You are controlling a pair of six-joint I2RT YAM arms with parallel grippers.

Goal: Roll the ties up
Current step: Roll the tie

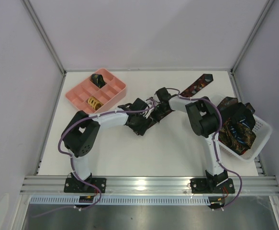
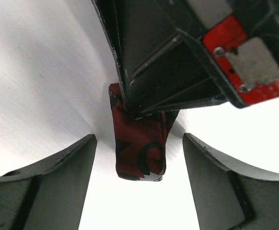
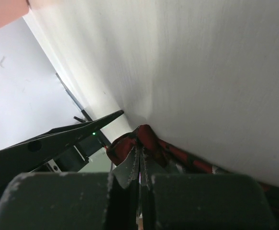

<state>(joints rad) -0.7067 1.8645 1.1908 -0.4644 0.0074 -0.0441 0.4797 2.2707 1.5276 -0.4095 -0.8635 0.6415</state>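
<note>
A dark red patterned tie (image 1: 196, 86) lies from the table's far right toward the centre. My right gripper (image 1: 157, 108) is shut on its near folded end, seen as a red fold (image 3: 146, 136) pinched in the tips (image 3: 139, 154). In the left wrist view this folded end (image 2: 140, 151) hangs from the right gripper's tips (image 2: 132, 109), between my left gripper's (image 2: 138, 138) open fingers (image 2: 62, 177), which do not touch it. My left gripper (image 1: 146, 120) sits just beside the right one. More ties (image 1: 236, 128) are piled in the basket.
A white mesh basket (image 1: 262, 129) stands at the right edge. A pink compartment tray (image 1: 79, 91) at the back left holds a dark rolled tie (image 1: 99, 79) and a yellow rolled one (image 1: 94, 102). White walls enclose the table on three sides.
</note>
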